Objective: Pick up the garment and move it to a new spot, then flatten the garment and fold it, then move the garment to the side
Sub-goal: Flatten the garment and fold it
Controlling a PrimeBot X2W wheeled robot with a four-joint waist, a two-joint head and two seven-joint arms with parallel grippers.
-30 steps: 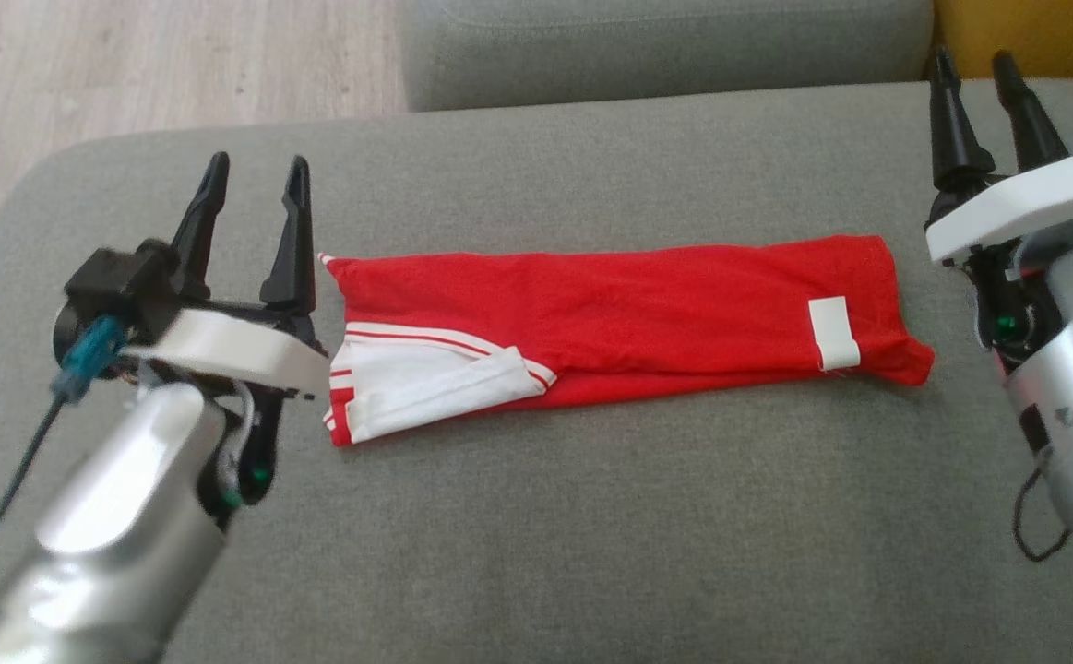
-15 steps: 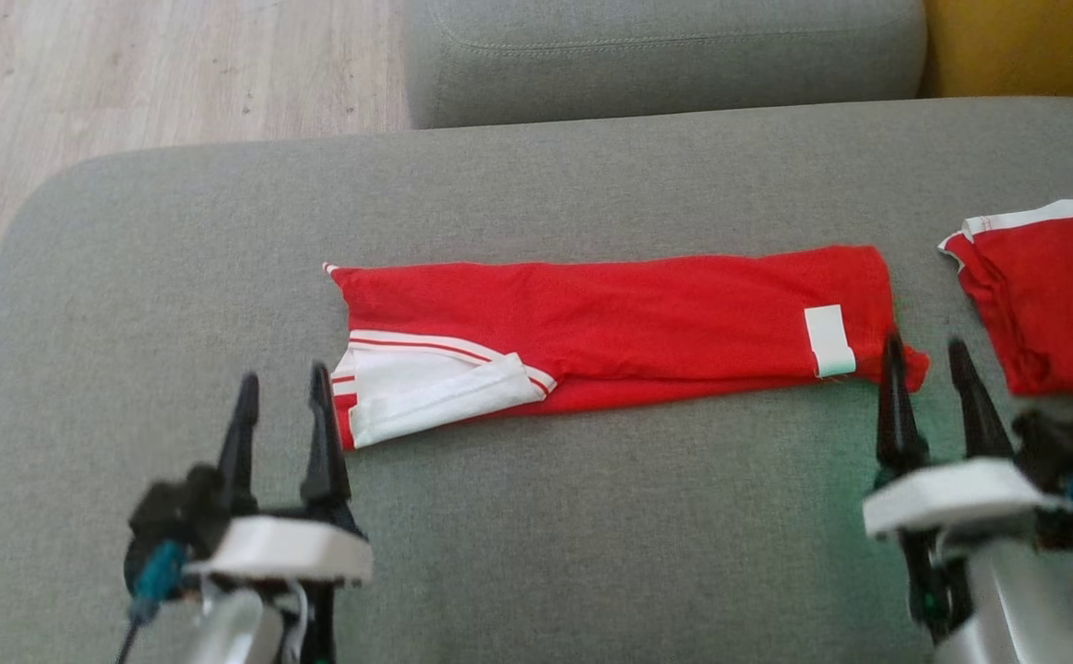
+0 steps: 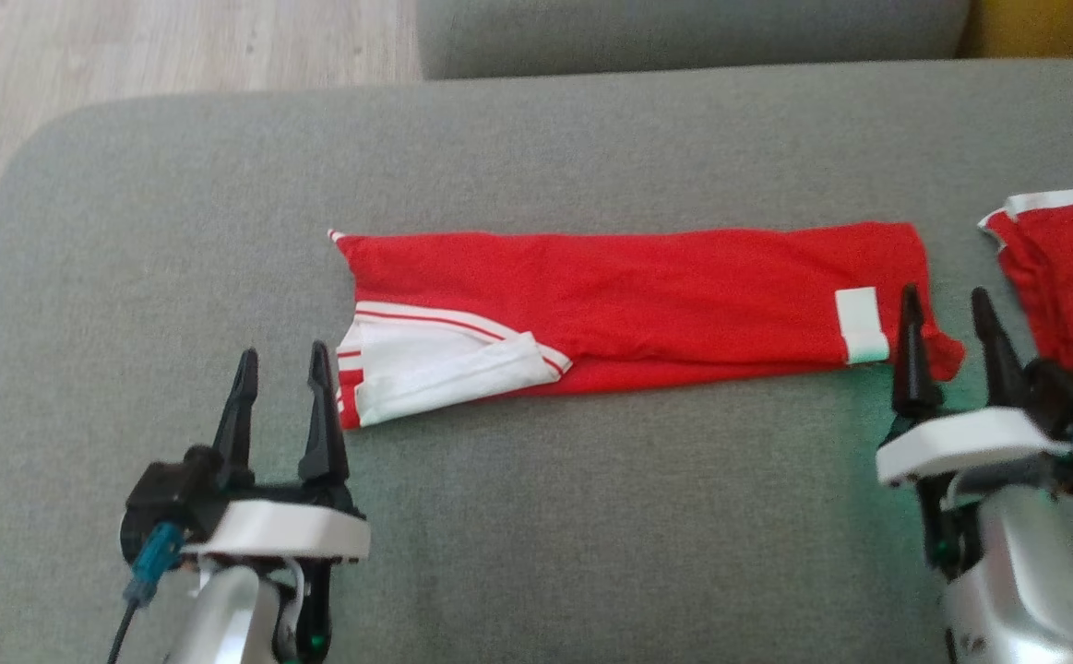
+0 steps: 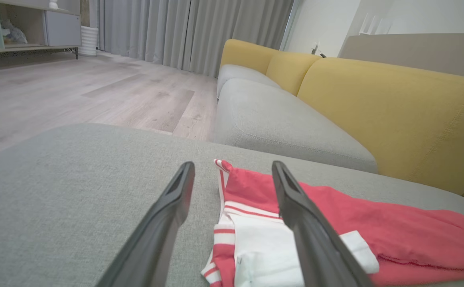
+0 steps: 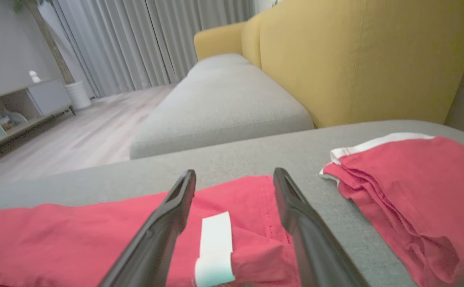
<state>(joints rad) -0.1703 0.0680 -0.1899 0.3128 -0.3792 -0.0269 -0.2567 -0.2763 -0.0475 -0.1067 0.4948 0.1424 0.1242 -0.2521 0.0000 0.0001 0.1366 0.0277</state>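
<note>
Jaws apart and empty, left gripper (image 3: 282, 352) and right gripper (image 3: 945, 293) each face one end of the red shirt (image 3: 647, 304), folded long and lying crosswise.

Two red garments: a long folded garment (image 3: 665, 295) and a second garment (image 3: 1071, 267) at the right edge. One white label (image 3: 862, 325) on the long one. Two grey sofa cushions: near cushion (image 3: 536, 535), far cushion (image 3: 684, 37). Two grippers, left gripper (image 3: 282, 352) and right gripper (image 3: 946, 293), two fingers each.

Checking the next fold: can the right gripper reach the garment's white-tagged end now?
Probably yes: the right gripper is open, and the garment's white tag lies just ahead between its fingers, unobstructed.
</note>
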